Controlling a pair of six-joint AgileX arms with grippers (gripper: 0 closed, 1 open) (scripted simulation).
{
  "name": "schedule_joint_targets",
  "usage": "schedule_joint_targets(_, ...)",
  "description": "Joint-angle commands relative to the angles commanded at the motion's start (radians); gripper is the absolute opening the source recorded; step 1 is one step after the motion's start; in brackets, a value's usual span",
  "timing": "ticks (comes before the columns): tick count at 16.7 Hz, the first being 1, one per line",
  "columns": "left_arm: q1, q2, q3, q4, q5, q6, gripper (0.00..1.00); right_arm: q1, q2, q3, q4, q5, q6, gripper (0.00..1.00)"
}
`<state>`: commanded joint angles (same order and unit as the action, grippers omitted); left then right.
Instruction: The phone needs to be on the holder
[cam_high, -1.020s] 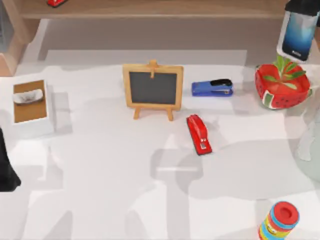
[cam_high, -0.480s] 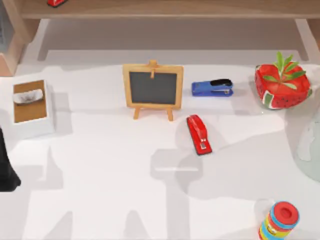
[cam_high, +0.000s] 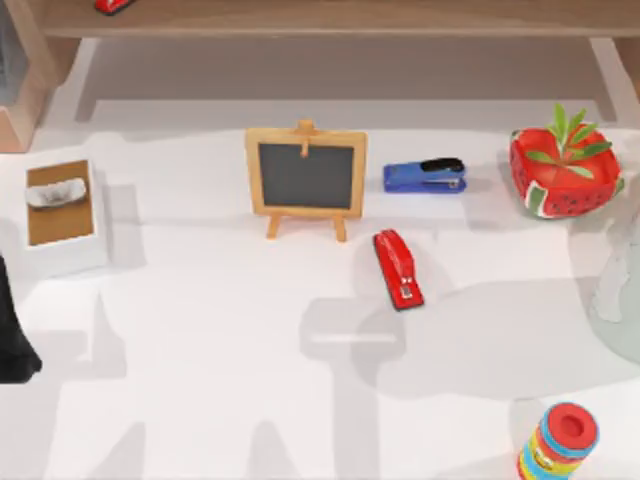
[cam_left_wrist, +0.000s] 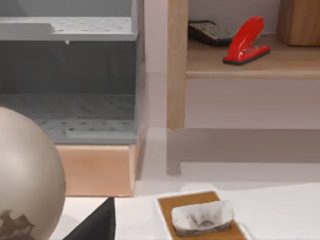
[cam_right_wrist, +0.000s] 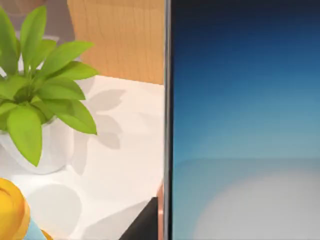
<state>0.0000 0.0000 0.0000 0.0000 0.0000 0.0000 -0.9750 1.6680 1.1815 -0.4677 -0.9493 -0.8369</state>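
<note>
- Top view: the white table (cam_high: 200, 380) carries a small chalkboard easel (cam_high: 305, 180) at its far middle, with a blue stapler (cam_high: 425, 176) just to its right and a red stapler (cam_high: 398, 267) nearer, right of centre. A watermelon-patterned pot with a plant (cam_high: 563, 172) sits at the far right, a tissue box (cam_high: 62, 212) at the left, and a colourful striped can (cam_high: 558, 441) at the near right corner. A dark part of the left arm (cam_high: 12, 335) shows at the left edge.
- Left wrist view: a wooden shelf (cam_left_wrist: 250, 62) bears a red stapler-like tool (cam_left_wrist: 246, 41) and a dark calculator (cam_left_wrist: 212, 32); the tissue box (cam_left_wrist: 200, 220) lies below, a pale globe (cam_left_wrist: 27, 180) close by. Whether the left tool is wide or narrow I cannot tell.
- Right wrist view: the phone (cam_right_wrist: 245, 125) is close before the camera, blue screen with a pale glow, beside a green potted plant (cam_right_wrist: 40, 95) on the table. Whether the right tool holds it I cannot tell.
</note>
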Motion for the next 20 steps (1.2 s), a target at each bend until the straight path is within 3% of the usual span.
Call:
schedule_joint_targets(9,0.0,0.0,0.0,0.0,0.0,0.0,1.0,-0.027,0.014,-0.011,0.012,-0.031,-0.021,0.0)
schedule_joint_targets(17,0.0,0.0,0.0,0.0,0.0,0.0,1.0,0.035,0.005,-0.041,0.161,0.064,0.071,0.0)
schedule_joint_targets(20,0.0,0.0,0.0,0.0,0.0,0.0,1.0,0.079,0.057,-0.059,0.223,0.057,0.11,0.0)
